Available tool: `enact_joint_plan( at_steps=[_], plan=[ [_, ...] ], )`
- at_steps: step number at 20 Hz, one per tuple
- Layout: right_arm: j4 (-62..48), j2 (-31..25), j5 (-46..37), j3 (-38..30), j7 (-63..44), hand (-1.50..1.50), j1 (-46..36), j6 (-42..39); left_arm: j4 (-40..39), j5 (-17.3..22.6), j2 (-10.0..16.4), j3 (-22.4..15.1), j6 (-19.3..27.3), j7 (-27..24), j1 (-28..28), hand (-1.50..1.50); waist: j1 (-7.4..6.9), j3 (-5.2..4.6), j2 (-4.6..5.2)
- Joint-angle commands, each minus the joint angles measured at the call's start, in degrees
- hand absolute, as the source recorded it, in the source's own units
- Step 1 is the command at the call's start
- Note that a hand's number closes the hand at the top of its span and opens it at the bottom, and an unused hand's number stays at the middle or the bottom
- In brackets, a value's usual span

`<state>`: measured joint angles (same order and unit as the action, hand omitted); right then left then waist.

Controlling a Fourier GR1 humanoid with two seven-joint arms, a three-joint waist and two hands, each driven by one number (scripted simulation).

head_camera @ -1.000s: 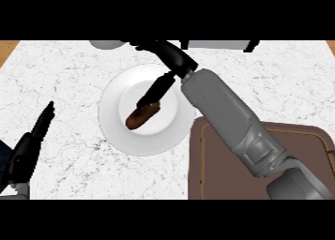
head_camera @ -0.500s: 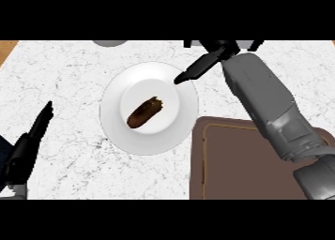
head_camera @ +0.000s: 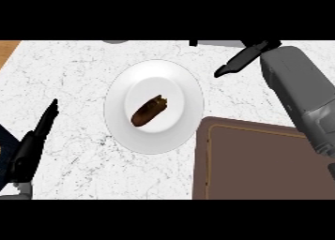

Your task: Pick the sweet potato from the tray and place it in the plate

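Note:
The brown sweet potato [head_camera: 148,110] lies alone in the middle of the white plate [head_camera: 121,126] on the marble counter. My right hand [head_camera: 242,59] hangs open above the counter to the upper right of the plate, fingers straight and pointing down-left, touching nothing. The brown tray [head_camera: 267,164] sits at the lower right, just right of the plate, under my right forearm. At the left edge my left hand [head_camera: 37,136] rests open with its fingers up, apart from the plate.
A wooden strip [head_camera: 2,50] shows at the counter's upper left corner. Grey objects [head_camera: 222,43] sit along the far edge of the counter.
My right hand let go of the sweet potato on the plate and has drawn back up and to the right, off the plate. The left hand has not moved.

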<state>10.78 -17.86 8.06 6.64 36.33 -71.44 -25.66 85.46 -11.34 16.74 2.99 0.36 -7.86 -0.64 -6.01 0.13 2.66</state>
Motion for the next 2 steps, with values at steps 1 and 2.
enact_joint_plan(
  at_steps=[1, 2],
  plan=[
    [-2.0, -2.1, -0.8, -0.1, 4.1, -1.50, 1.1, -1.7, 0.1, 0.4, -0.3, 0.1, -0.1, -0.9, 0.2, 0.00, -0.97, 0.03, 0.55],
    [-2.6, -2.7, -0.7, -0.4, 2.9, -1.50, 0.1, -1.6, 1.4, -0.6, -0.7, -1.3, 0.0, 0.9, 0.8, 0.00, -1.23, 0.09, 0.63]
  ],
)
